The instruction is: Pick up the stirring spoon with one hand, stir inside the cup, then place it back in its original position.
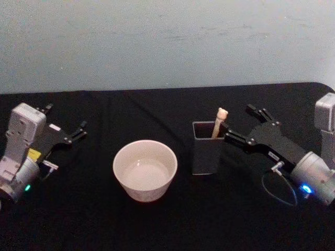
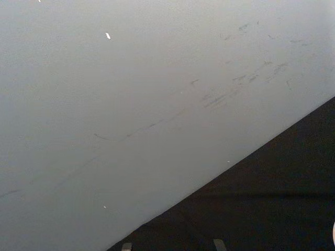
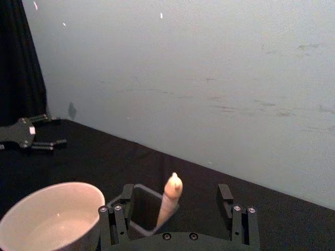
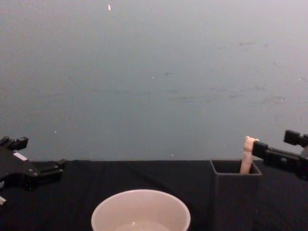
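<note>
Grey-blue wall (image 1: 157, 42) behind; black table (image 1: 172, 230) across front. From right edge, right gripper (image 1: 238, 121) reaches toward holder (image 1: 205, 157), fingers spread wide, pinching nothing, nearer fingertip just beside holder rim. At table's left, left gripper (image 1: 67, 116), fingers spread, empty, well apart from cup (image 1: 144, 191). Cream-white cup upright at centre; dark grey square holder just beside it. In holder, stirring spoon (image 1: 219, 121) leans at far corner, cream handle poking above rim, in line with gap between right fingers.
</note>
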`<move>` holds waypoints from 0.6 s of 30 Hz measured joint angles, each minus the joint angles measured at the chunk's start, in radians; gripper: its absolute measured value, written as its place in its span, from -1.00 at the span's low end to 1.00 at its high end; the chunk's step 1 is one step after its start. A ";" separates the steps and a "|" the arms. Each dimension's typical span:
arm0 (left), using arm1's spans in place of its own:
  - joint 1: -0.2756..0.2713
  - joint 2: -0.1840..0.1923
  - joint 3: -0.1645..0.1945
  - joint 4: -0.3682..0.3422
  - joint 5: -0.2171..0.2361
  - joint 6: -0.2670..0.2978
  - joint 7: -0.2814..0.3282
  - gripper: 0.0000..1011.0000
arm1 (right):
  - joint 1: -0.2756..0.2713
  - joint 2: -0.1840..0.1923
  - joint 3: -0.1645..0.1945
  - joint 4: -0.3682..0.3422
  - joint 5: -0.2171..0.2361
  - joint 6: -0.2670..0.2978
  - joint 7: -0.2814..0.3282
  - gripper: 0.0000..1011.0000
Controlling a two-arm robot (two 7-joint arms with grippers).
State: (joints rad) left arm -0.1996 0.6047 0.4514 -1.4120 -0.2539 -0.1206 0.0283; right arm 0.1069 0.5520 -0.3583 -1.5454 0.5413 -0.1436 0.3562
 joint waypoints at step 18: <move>0.000 0.000 0.000 0.000 0.000 0.000 0.000 0.98 | 0.090 -0.095 0.010 0.121 0.046 0.076 0.094 0.98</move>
State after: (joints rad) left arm -0.1995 0.6047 0.4514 -1.4120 -0.2539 -0.1205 0.0283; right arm 0.1968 0.4571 -0.3480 -1.4243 0.5871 -0.0675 0.4498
